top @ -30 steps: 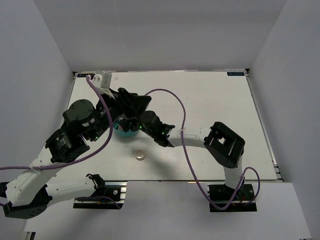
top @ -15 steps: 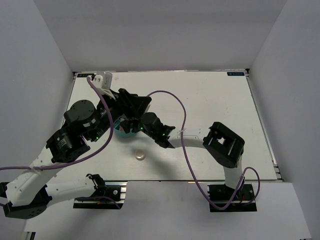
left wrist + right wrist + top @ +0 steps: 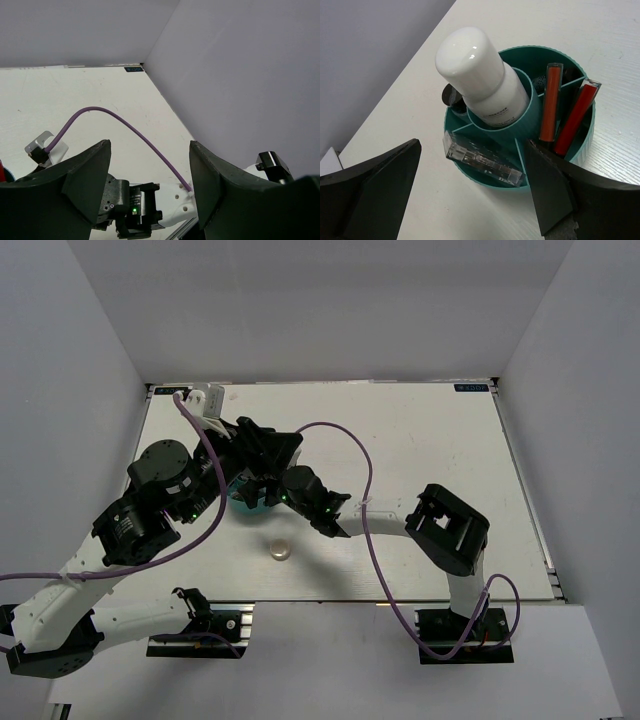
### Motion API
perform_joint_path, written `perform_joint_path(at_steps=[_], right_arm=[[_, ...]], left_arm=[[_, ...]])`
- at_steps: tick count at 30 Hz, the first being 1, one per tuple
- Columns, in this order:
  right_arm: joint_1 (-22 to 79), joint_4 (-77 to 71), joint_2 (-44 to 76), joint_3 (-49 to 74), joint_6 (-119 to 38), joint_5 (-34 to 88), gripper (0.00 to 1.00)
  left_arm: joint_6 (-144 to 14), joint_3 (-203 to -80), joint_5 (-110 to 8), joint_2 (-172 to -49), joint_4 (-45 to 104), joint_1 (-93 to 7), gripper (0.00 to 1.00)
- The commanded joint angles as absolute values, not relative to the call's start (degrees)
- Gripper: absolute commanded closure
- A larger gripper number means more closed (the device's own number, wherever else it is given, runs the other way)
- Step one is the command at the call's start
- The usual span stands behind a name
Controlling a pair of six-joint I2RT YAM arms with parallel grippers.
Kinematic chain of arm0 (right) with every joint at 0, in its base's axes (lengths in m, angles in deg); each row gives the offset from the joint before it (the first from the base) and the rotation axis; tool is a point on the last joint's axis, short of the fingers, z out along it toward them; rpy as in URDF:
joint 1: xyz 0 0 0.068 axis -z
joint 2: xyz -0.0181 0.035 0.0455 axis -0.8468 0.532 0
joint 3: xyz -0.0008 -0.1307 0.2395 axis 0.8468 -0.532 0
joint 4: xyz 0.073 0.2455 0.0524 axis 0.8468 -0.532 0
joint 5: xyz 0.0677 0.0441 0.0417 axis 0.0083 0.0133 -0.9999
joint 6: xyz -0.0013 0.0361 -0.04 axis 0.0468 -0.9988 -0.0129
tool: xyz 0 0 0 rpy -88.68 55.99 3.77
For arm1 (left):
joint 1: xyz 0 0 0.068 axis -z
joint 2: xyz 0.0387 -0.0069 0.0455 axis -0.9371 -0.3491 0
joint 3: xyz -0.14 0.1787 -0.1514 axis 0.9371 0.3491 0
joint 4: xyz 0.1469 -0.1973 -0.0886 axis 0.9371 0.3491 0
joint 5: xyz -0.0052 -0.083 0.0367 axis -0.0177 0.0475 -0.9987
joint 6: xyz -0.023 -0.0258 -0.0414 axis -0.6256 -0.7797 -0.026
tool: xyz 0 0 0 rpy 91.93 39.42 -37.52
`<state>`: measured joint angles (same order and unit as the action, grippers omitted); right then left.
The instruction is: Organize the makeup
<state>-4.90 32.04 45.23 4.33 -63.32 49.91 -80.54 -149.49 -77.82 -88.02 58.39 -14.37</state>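
Observation:
In the right wrist view the teal tub [image 3: 540,50] holds a white bottle [image 3: 480,75] in its middle cup. Two red sticks [image 3: 550,100] stand in the right compartment and a black tube [image 3: 451,94] at the left. A clear flat palette [image 3: 482,160] stands on edge in the near compartment. My right gripper [image 3: 473,145] is open, its fingers well apart on either side of the palette and clear of it. My left gripper [image 3: 150,145] hangs open and empty above the right arm. A round cream compact [image 3: 280,551] lies on the table in front of the tub [image 3: 243,503].
Both arms crowd over the tub at the table's left middle, with the left gripper [image 3: 272,447] just behind the right one [image 3: 262,490]. A purple cable [image 3: 345,440] loops over the right arm. White walls close the table on three sides.
The right wrist has shifted slightly right and toward me, closer over the tub. The left arm and the compact have not moved.

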Motion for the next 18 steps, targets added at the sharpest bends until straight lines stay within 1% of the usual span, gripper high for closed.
perform_joint_path(at_steps=[1, 11, 18], right_arm=[[-4.98, 35.66, 44.75, 4.24, -63.73, 50.72, 0.11], [-4.80, 34.26, 42.56, 3.54, -63.64, 49.50, 0.11], [-4.19, 33.99, 37.73, 0.20, -59.52, 44.67, 0.11]], left_arm=[[-80.74, -149.64, -78.39, -87.28, 58.92, -14.63, 0.26], [-80.74, -149.64, -78.57, -87.28, 59.10, -14.63, 0.26], [-80.74, -149.37, -78.65, -87.11, 59.10, -14.63, 0.26]])
